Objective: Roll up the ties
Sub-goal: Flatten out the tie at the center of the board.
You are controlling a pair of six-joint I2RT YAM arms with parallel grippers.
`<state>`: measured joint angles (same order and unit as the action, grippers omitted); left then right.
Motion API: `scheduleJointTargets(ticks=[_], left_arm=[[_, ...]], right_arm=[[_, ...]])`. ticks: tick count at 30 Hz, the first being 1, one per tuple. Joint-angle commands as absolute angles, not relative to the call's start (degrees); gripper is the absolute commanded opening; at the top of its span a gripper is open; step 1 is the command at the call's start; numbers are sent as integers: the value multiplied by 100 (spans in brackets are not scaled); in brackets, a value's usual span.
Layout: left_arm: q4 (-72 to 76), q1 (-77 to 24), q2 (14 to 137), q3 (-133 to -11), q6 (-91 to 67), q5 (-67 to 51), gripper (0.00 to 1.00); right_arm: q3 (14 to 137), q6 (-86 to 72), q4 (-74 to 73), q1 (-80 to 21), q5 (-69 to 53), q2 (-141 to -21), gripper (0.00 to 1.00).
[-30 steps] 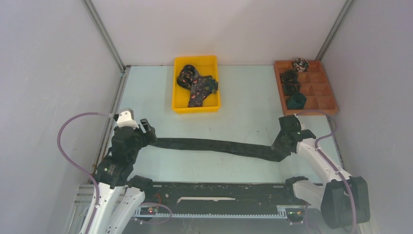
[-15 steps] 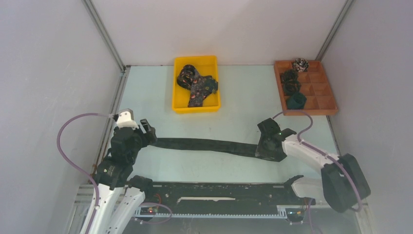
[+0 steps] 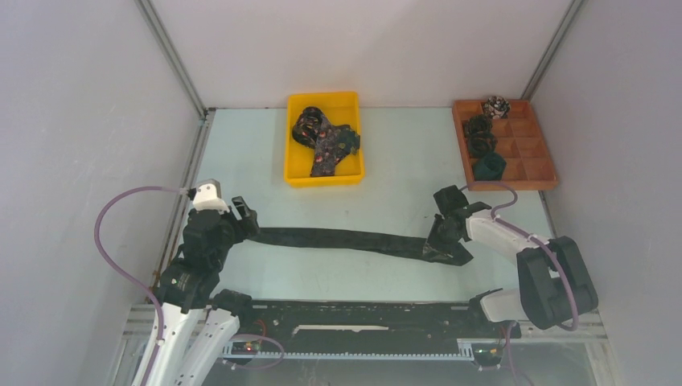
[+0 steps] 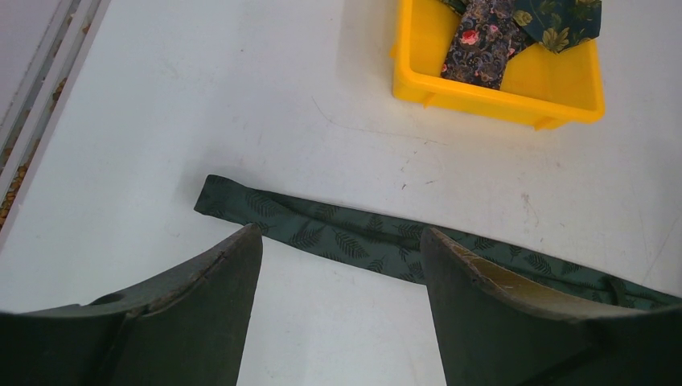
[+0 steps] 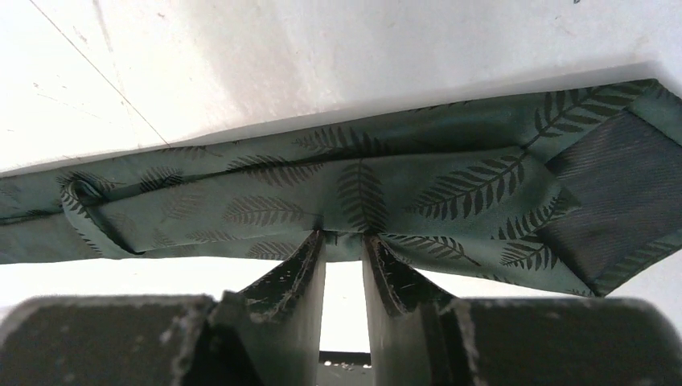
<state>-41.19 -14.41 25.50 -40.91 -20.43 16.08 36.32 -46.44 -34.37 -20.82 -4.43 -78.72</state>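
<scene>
The pale table [image 3: 386, 161] spreads out in front of my two bases. Across its near half lies one long green tie [image 3: 346, 240] with a fern-leaf print, stretched flat from my left arm to my right. Its narrow end lies at the left. Its wide end at the right is folded back on itself, so the dark striped lining shows in my right wrist view.

At the far middle stands a yellow bin [image 3: 322, 181], and at the far right a brown tray [image 3: 535, 149] divided into compartments. Both are well apart from the stretched tie.

The loose ties [image 3: 326, 145] in the bin are dark with reddish and pale flowers, heaped over one another. Four rolled ties [image 3: 482, 145] sit in the tray: three dark ones down its left column and a paler patterned one at its far edge.

My left pincer [image 3: 245, 217] is released, its jaws spread wide above the tie near the narrow end, and nothing is between them. My right pincer [image 5: 344, 241] is still closing on the near edge of the folded wide end, with the fabric puckering at my fingertips [image 5: 310, 261].
</scene>
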Motion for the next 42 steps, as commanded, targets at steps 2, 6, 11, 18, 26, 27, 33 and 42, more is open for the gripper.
scheduleJointTargets(ticks=[2,6,11,18,26,27,33,42], left_arm=[[-3912,-1417,2583,-4008,-1890,1555,79],[-3896,-1420,2593,-4008,-1881,1521,79],[-3895,-1454,2594,-4007,-1872,1540,79],[-3897,-1484,2567,-3999,-1872,1576,79],[-3905,-1494,2584,-4003,-1872,1578,80],[-3905,-1494,2580,-4002,-1872,1583,80],[-3915,-1512,2541,-4008,-1872,1585,80],[-3912,-1520,2496,-4001,-1872,1579,80]], right_arm=[[3437,-4600,-2391,-1816,-865,-8378,25],[3445,-4588,-2376,-1647,-1047,-8320,24],[3679,-4504,-2526,-1400,-1000,-8326,23],[4131,-4030,-2737,-860,-725,-8687,22],[4800,-3540,-2687,-344,-625,-9196,21],[4869,-3512,-2750,-323,-636,-9197,21],[4867,-3480,-3214,-334,-474,-8379,29],[4441,-3697,-3471,-59,254,-7466,54]])
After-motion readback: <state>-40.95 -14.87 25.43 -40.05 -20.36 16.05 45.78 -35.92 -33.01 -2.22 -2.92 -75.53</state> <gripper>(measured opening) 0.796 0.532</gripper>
